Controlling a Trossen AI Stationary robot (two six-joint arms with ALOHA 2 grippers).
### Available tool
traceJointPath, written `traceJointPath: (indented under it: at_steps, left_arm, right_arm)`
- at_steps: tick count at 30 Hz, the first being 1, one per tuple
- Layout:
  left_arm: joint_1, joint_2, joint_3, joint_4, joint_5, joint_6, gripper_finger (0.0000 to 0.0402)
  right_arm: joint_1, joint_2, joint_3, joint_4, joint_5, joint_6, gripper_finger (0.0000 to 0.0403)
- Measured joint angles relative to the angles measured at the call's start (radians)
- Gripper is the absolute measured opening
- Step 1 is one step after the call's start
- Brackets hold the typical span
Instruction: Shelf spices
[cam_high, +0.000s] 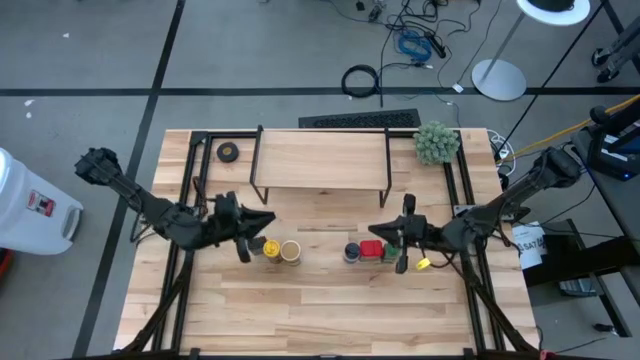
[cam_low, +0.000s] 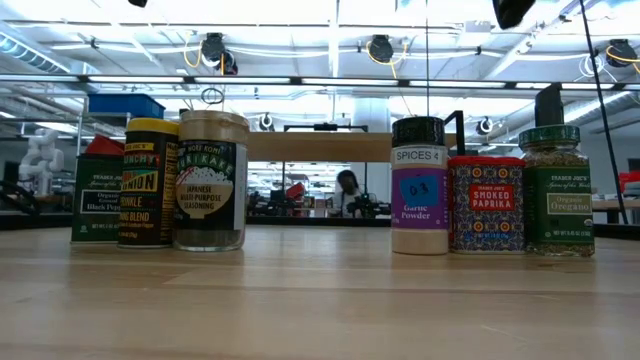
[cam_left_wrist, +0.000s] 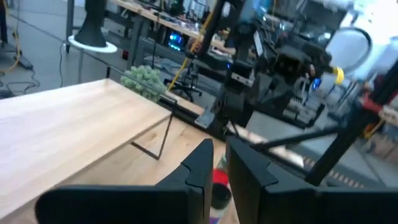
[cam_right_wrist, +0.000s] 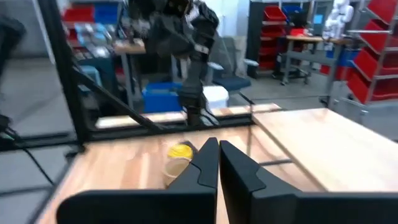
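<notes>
Wooden slats make up the table (cam_high: 330, 310), and the shelf (cam_high: 320, 160) stands on its far half, light top board bare. In front of the shelf the six spices sit in two groups. On the left side, seen from the low view, stand the dark boxy tin (cam_low: 98, 198), the yellow-lidded jar (cam_low: 150, 183) and the tan-lidded jar (cam_low: 211, 180), close together. Apart from them on the right are the blue-lidded jar (cam_low: 419, 186), the red square tin (cam_low: 486, 203) and the green-lidded jar (cam_low: 556, 190), nearly touching. The left gripper (cam_high: 248, 238) hovers above the left group, its fingers (cam_left_wrist: 199, 163) almost together with only a narrow gap, holding nothing. The right gripper (cam_high: 400, 243) hangs over the right group, its fingers (cam_right_wrist: 208, 158) likewise pressed nearly closed and empty. A fuzzy green plant ball (cam_high: 436, 142) and a black tape roll (cam_high: 228, 152) lie at the far corners.
</notes>
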Motion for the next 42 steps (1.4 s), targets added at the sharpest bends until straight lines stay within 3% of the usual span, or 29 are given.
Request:
traceJointPath:
  at_steps: [12,18,22,25,31,33,38,42]
  left_arm:
    - [0.078,-0.115,0.000,-0.170,0.020,0.015,0.0052]
    - [0.079,-0.110,0.000,-0.170,0.018,0.076,0.0052]
    - [0.094,-0.111,0.000,-0.146,-0.002,-0.073,0.0052]
    - [0.100,-0.110,0.000,-0.162,0.028,-0.098,0.0052]
    - [0.100,-0.110,0.000,-0.281,0.044,-0.212,0.0052]
    - [0.100,-0.110,0.000,-0.319,0.063,-0.227,0.0052]
    - [0.103,-0.111,0.000,-0.426,0.121,-0.140,0.0052]
    - [0.145,-0.117,0.000,-0.487,0.318,-0.291,0.0058]
  right_arm:
    - [-0.128,0.000,0.307,-0.457,-0.021,0.155,0.0000]
    - [-0.146,0.000,0.400,-0.724,-0.180,0.190,0.0000]
    - [-0.145,0.000,0.432,-0.821,-0.252,0.369,0.0000]
    - [-0.152,0.000,0.454,-0.935,-0.324,0.501,0.0000]
    - [-0.152,0.000,0.455,-1.172,-0.563,0.617,0.0000]
    - [-0.151,0.000,0.455,-1.221,-0.612,0.657,0.0000]
    - [-0.152,0.001,0.455,-1.241,-0.603,0.727,0.0000]
    - [-0.152,0.007,0.455,-1.243,-0.549,0.729,0.0000]
